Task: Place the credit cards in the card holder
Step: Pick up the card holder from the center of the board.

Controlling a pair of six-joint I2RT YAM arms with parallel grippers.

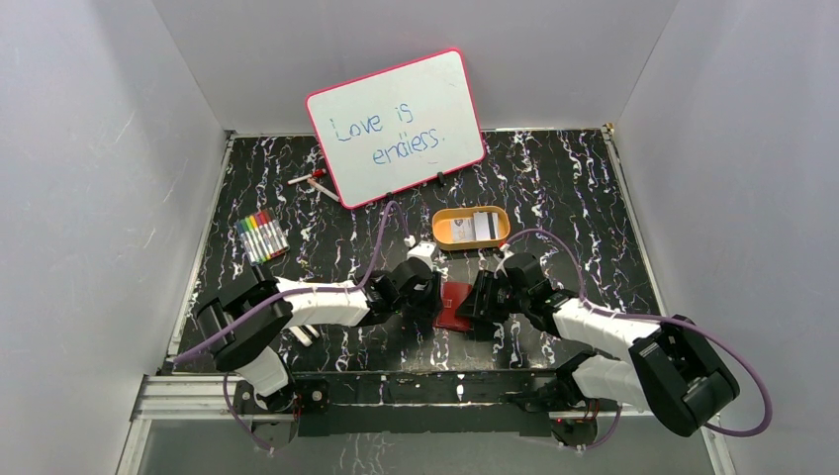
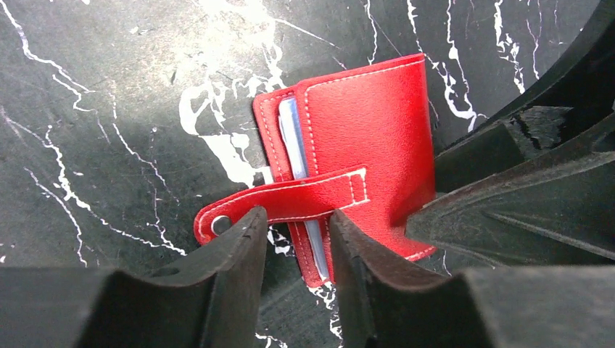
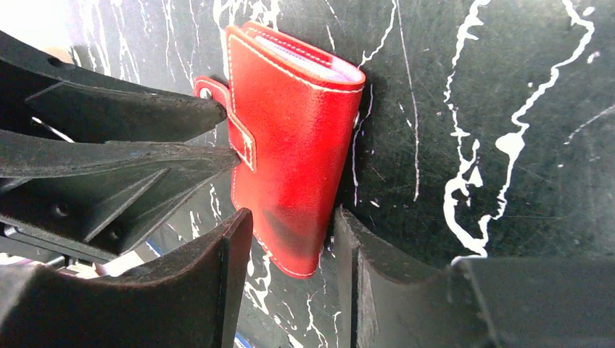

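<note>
The dark-red card holder (image 1: 456, 305) lies folded on the black marbled table between my two grippers. In the left wrist view its snap tab (image 2: 290, 199) is unsnapped and stretches across the tips of my left gripper (image 2: 296, 221), whose jaws stand narrowly apart with nothing pinched. Pale blue pockets (image 2: 291, 141) show at its edge. My right gripper (image 3: 289, 217) straddles the holder's near corner (image 3: 290, 181), with its jaws part open and not yet closed on it. The whitish credit cards (image 1: 477, 227) lie in the yellow-orange tray, away from both grippers.
The yellow-orange oval tray (image 1: 442, 220) sits just behind the grippers. A pink-framed whiteboard (image 1: 396, 127) leans at the back. A pack of coloured markers (image 1: 262, 236) lies at the left, and a pen (image 1: 312, 180) near the board. Grey walls close in on three sides.
</note>
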